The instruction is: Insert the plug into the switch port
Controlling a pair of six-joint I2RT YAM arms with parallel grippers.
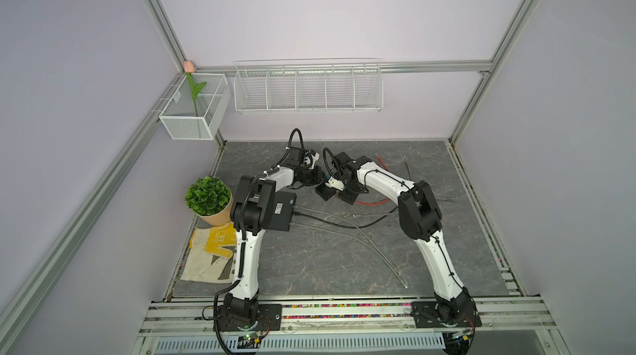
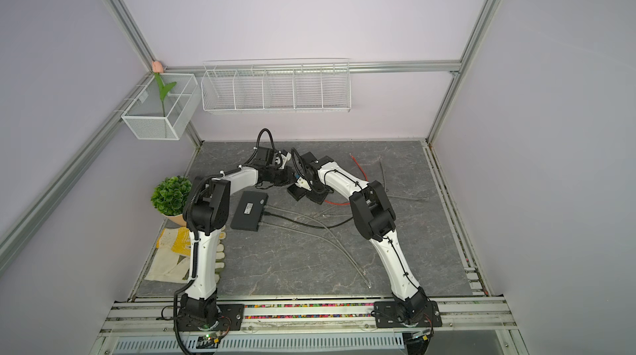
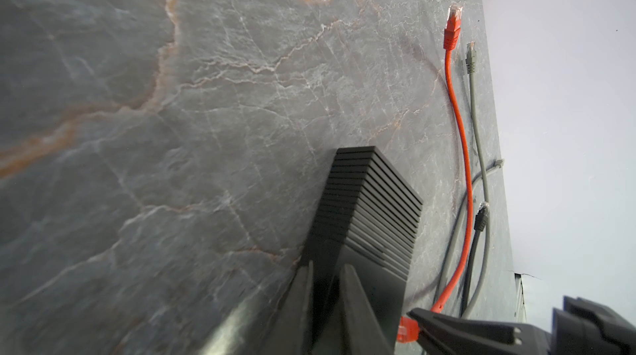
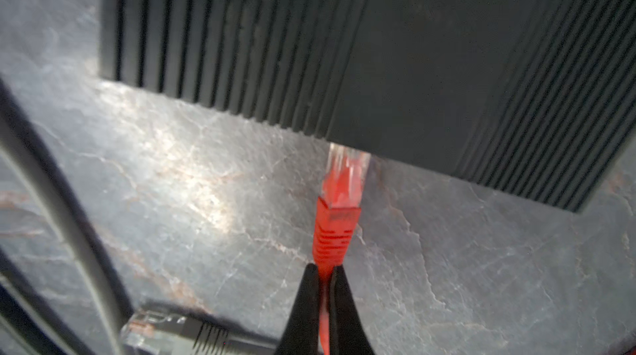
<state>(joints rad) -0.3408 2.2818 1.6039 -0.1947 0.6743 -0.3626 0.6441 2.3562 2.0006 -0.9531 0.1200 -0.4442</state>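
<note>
Grip, right: right gripper (image 4: 323, 272) pinched narrow on the red plug (image 4: 339, 219), at the rear of its boot.
Plug tip: clear end meets the edge of the ribbed black switch (image 4: 413, 60); seated or not, cannot tell.
Grip, left: left gripper (image 3: 328, 270) narrow, clamped on the switch's near edge.
Switch: held above the grey marble table (image 3: 172, 129), between both arms.
Cable: red cable (image 3: 461, 122) trails across the table.

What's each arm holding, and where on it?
Right jaws pinch the orange cable just behind its plug; left jaws clamp the ribbed black switch by one edge.
</note>
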